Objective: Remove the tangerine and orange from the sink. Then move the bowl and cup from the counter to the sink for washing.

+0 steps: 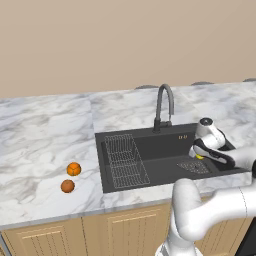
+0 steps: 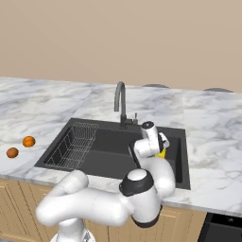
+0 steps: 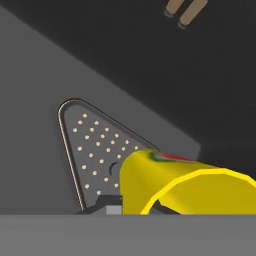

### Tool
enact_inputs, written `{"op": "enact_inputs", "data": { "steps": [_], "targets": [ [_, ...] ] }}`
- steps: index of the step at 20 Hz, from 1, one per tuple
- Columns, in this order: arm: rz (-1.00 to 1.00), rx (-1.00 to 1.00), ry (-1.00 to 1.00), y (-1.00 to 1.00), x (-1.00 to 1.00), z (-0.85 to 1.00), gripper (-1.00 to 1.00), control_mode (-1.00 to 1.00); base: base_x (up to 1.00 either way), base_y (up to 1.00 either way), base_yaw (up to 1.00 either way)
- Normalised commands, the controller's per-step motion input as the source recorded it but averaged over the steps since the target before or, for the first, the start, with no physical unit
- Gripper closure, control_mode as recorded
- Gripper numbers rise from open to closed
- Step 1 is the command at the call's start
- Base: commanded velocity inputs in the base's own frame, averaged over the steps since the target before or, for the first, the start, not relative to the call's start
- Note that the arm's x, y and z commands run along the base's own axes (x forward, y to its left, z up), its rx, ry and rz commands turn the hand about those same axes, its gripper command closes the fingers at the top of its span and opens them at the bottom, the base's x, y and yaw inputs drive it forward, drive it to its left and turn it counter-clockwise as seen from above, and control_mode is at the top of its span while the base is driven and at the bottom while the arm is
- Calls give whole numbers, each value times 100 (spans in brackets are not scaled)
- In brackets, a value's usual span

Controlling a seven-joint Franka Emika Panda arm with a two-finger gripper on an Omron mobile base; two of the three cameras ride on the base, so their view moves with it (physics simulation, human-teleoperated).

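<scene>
My gripper (image 1: 200, 154) (image 2: 160, 151) is shut on the small yellow cup (image 1: 199, 157) (image 2: 162, 154) and holds it low over the right part of the dark sink (image 1: 150, 145) (image 2: 108, 142). In the hand view the cup (image 3: 175, 185) lies tilted, its red mark up, just above the perforated drain plate (image 3: 95, 150). The tangerine and orange lie on the counter (image 1: 45, 135) left of the sink: a brighter fruit (image 1: 74, 169) (image 2: 29, 141) and a darker one (image 1: 67, 186) (image 2: 12, 152); I cannot tell which is which. The bowl is out of view.
A wire rack (image 1: 125, 162) (image 2: 75, 142) fills the sink's left side. The dark gooseneck faucet (image 1: 164, 105) (image 2: 121, 101) rises behind the basin, left of my hand. Wooden cabinets (image 1: 60, 235) run below the counter.
</scene>
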Motion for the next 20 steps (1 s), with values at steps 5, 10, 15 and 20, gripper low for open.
{"op": "enact_inputs", "data": {
  "steps": [5,10,15,20],
  "targets": [
    [5,0,4,-15,21,-18,100,-100,0,0,0],
    [3,0,4,-11,18,-24,100,-100,0,0,0],
    [2,0,4,-12,21,-27,100,-100,0,0,0],
    [1,0,4,-18,24,-25,100,-100,0,0,0]
  ]
}}
